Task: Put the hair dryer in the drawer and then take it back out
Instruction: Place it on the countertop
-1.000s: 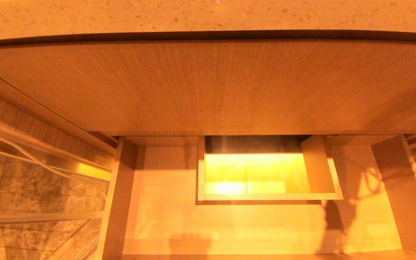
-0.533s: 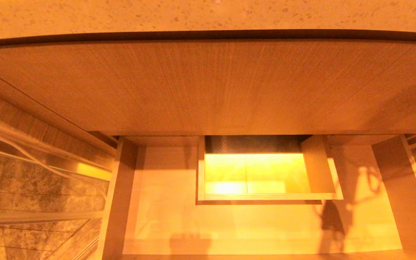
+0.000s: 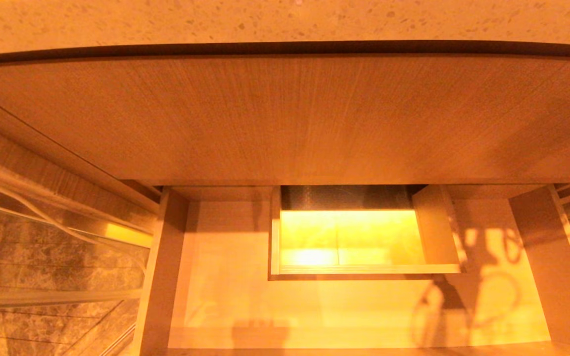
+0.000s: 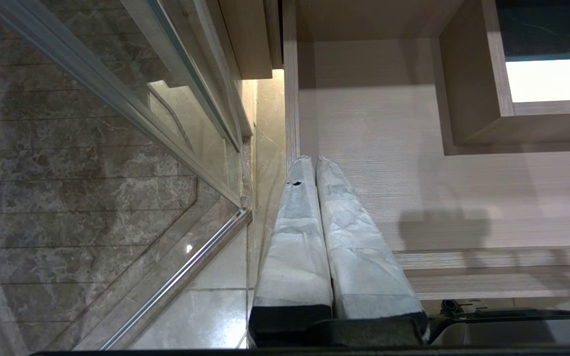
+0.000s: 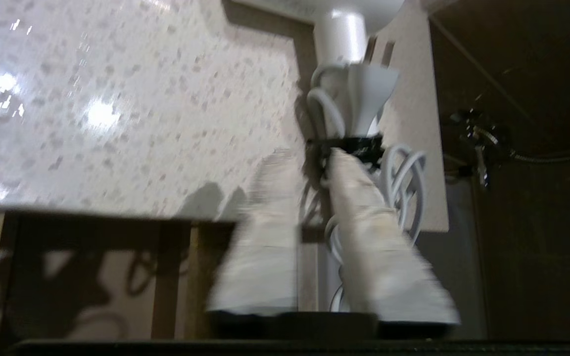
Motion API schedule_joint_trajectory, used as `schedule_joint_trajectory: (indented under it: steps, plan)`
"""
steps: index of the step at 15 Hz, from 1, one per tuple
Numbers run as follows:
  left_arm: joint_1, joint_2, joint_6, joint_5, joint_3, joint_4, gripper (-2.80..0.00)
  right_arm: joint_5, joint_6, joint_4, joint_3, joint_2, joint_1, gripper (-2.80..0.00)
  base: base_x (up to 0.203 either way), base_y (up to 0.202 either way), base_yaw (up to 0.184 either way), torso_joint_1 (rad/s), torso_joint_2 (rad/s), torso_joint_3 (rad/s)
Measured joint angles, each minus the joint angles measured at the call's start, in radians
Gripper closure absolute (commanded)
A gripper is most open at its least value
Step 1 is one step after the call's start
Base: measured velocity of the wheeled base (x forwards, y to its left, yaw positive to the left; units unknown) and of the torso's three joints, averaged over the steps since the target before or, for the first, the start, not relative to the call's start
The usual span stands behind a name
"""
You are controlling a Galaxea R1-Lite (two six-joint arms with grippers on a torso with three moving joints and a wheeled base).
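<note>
The right gripper jaws are closing on the bundled cord of the white plastic hair dryer on the speckled stone surface; loose loops could snag the open light wood-grain drawer, or the dryer may slip

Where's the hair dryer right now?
The hair dryer shows only in the right wrist view, just beyond the right gripper's fingertips on the speckled countertop.
</note>
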Motion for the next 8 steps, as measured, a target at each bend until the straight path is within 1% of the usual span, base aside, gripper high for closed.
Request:
schedule_joint_trajectory:
  steps: [2, 4, 6, 8]
  plan:
    - [0.0, 0.0, 0.001, 0.0, 0.0, 0.0, 0.0, -0.005, 0.02, 0.108, 0.041, -0.052, -0.001, 0.0, 0.0, 0.0, 0.0, 0.0, 0.0, 0.0]
    - [0.0, 0.0, 0.0, 0.0, 0.0, 0.0, 0.0, -0.036, 0.082, 0.229, 0.066, -0.097, -0.004, 0.0, 0.0, 0.0, 0.0, 0.0, 0.0, 0.0]
    - [0.0, 0.0, 0.0, 0.0, 0.0, 0.0, 0.0, -0.112, 0.147, 0.316, 0.093, -0.126, -0.005, 0.0, 0.0, 0.0, 0.0, 0.0, 0.0, 0.0]
    - [0.0, 0.0, 0.001, 0.0, 0.0, 0.0, 0.0, -0.242, 0.196, 0.358, 0.117, -0.143, -0.003, 0.0, 0.0, 0.0, 0.0, 0.0, 0.0, 0.0]
